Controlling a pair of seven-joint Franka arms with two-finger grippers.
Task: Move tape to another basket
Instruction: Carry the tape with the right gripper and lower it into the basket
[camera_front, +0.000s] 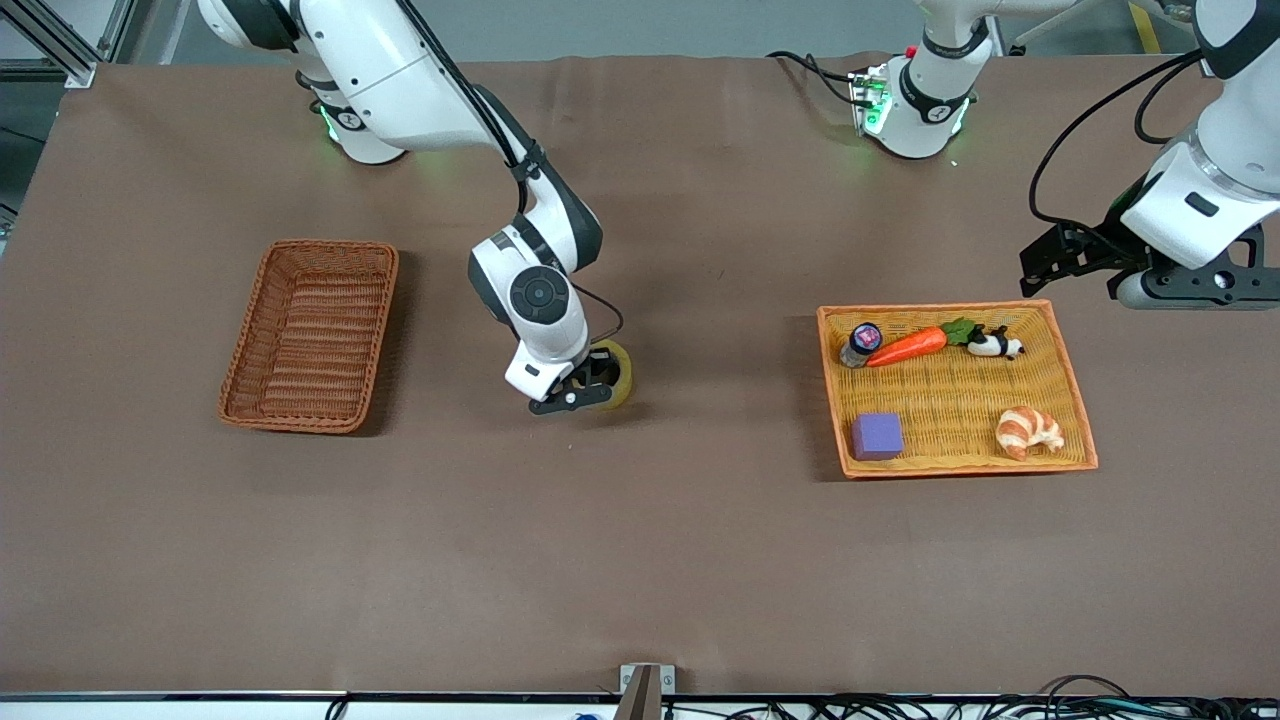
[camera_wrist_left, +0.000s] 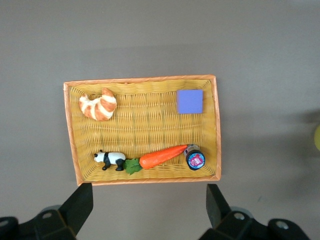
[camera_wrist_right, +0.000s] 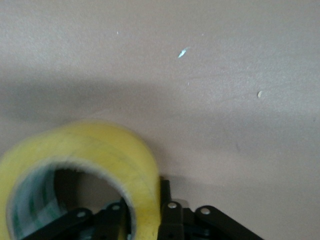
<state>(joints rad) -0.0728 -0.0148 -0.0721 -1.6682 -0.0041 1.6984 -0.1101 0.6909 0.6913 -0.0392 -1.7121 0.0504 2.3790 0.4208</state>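
the right gripper is down at the bare middle of the table, between the two baskets, with its fingers clamped on the wall of the tape: one finger inside the roll's hole, the other against its outer face. the yellowish roll rests in the fingers, tilted on edge, with its shadow on the brown cloth beside it.

the basket, dark reddish-brown wicker, lies toward the right arm's end of the table with nothing in it.

the left gripper waits in the air above the farther edge of the light-orange tray at the left arm's end, its fingers spread wide apart and holding nothing. in that tray lie a croissant, a purple block, a toy carrot, a small panda figure and a little jar.
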